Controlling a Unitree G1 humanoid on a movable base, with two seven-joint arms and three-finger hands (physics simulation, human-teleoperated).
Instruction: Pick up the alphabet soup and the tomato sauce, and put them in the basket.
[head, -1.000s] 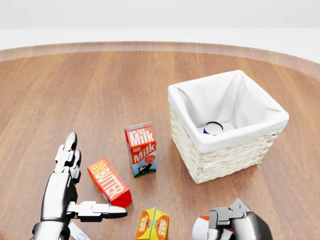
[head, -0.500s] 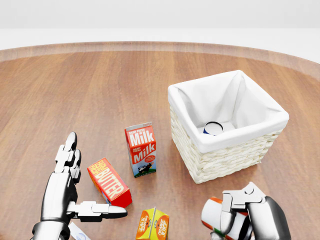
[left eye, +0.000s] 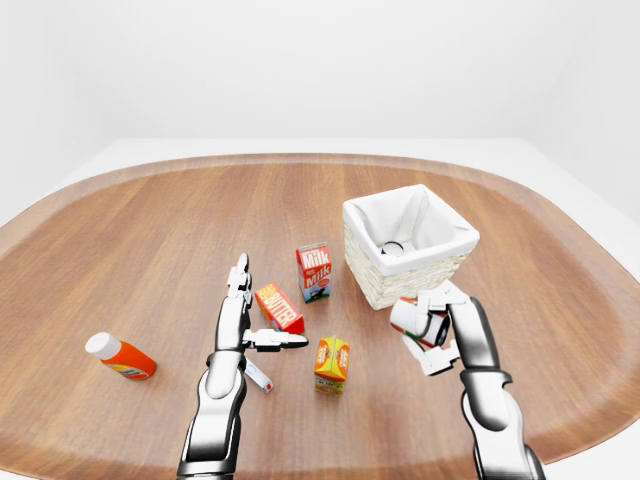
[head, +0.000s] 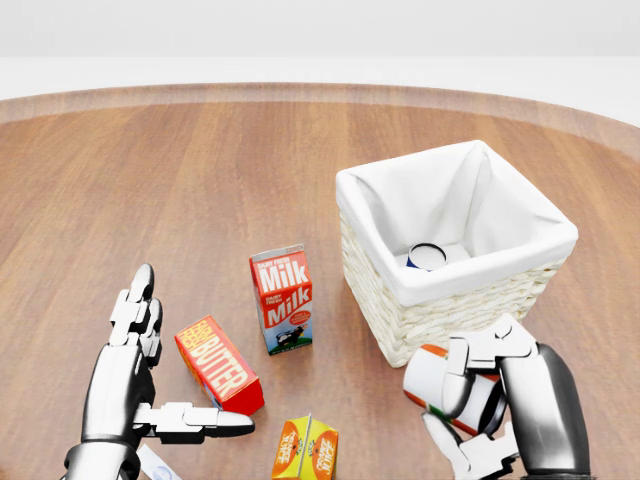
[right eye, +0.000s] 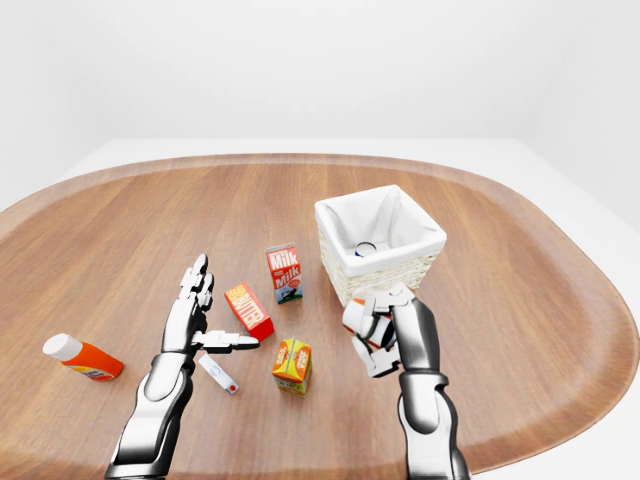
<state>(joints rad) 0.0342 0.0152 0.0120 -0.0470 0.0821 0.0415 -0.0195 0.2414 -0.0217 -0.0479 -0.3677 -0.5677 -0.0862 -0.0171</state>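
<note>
My right hand is shut on a white can with a red-orange label, which looks like the tomato sauce. It holds the can tilted, just below the near wall of the wicker basket in the head view. Another can with a dark blue rim lies inside the basket on its white lining. My left hand is open with fingers spread flat, at the lower left beside the butter box, and holds nothing.
A milk carton stands left of the basket, a butter box lies beside my left hand, and an orange juice carton sits at the bottom. A red bottle lies far left. A small white packet rests under my left hand.
My right hand has risen from the bottom edge of the head view with the can, up toward the basket's near wall. The left hand has stayed still.
</note>
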